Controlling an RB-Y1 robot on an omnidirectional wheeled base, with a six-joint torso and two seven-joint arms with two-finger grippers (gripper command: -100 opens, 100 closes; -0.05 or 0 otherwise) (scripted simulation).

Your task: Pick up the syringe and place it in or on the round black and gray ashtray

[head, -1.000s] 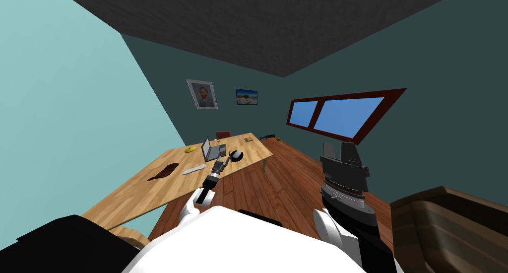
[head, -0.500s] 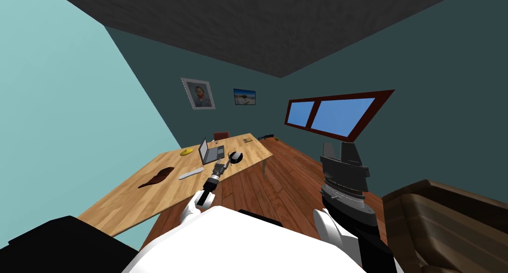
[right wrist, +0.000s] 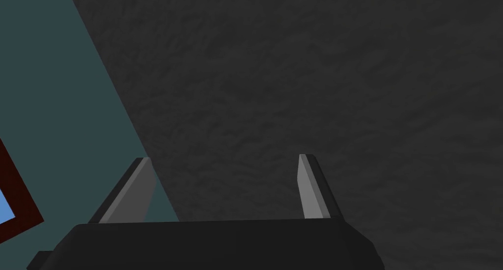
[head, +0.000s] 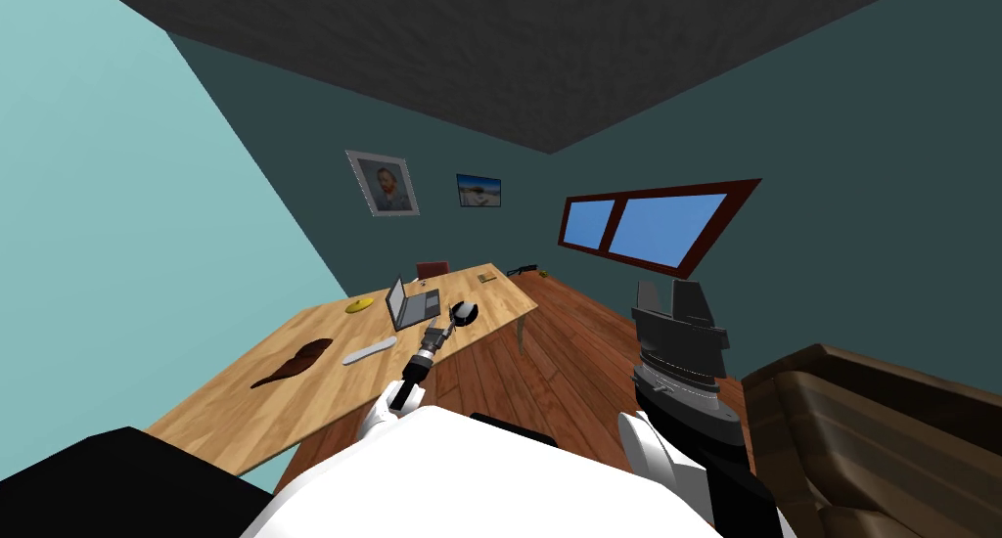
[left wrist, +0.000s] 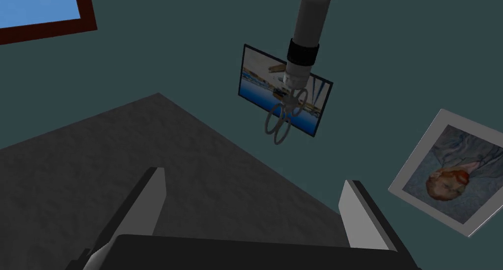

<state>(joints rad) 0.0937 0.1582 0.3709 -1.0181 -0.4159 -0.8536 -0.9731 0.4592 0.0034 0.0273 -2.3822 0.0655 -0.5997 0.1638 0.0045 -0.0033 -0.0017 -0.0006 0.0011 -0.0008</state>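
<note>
Gaping empty, the left claw (left wrist: pixel 253 176) faces the syringe (left wrist: pixel 300 56), ring end nearest, barrel pointing away.

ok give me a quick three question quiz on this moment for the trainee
1. True or false: the left gripper is shut on the syringe.
2. Fill in: the right gripper has its fingers ____.
3. The ashtray rests: A on the table beside the laptop; B in the right gripper; C on the laptop's keyboard.
Key: 1 false; 2 open; 3 A.
</note>
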